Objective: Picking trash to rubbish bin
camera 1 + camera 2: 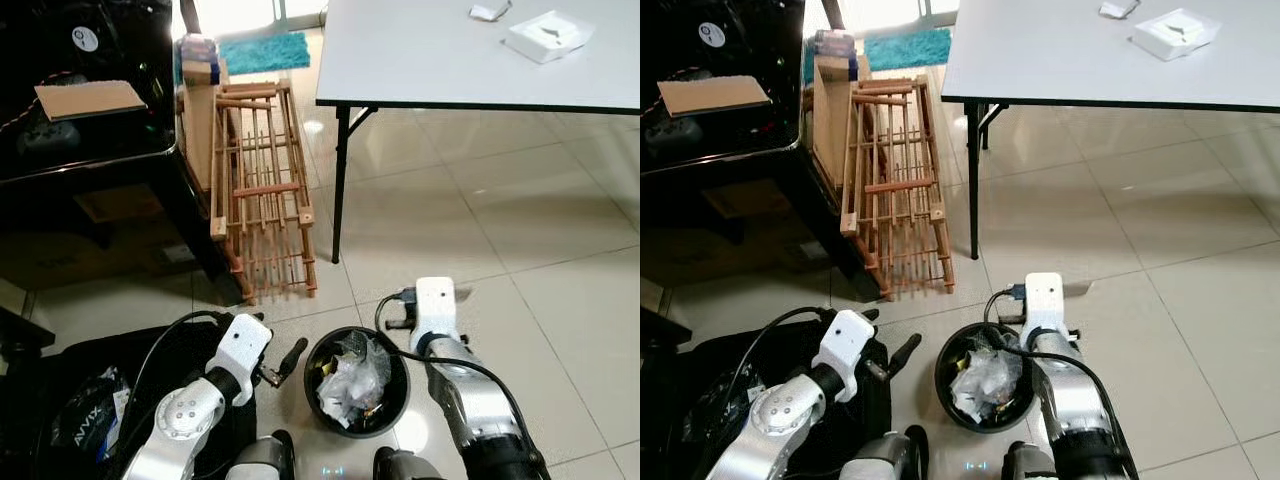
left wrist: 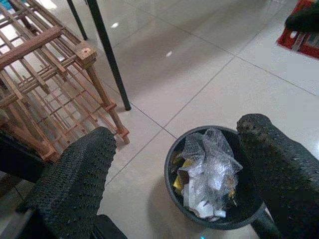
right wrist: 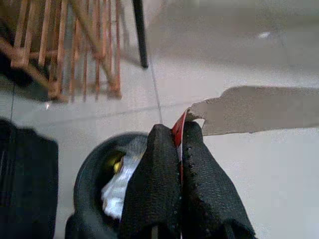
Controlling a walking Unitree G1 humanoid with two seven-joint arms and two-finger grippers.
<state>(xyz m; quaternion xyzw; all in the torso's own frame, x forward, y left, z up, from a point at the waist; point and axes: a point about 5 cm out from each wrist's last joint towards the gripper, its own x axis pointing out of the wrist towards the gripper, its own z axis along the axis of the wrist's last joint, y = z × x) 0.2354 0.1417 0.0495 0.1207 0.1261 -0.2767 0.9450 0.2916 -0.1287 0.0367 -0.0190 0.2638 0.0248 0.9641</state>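
two bumpy black fingers [image 3: 194, 189] of the right gripper [image 3: 180, 144] pinch a flat torn card scrap [image 3: 259, 110] beside the round black bin [image 1: 356, 380], full of crinkly clear plastic [image 2: 209, 169]. the left gripper [image 2: 179, 174] hangs spread wide beside the bin, holding nothing.

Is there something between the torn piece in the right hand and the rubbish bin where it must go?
Nothing visible. The right hand is shut on the torn cardboard piece beside the bin's rim. The bin's mouth is uncovered, though crumpled plastic already lies inside.
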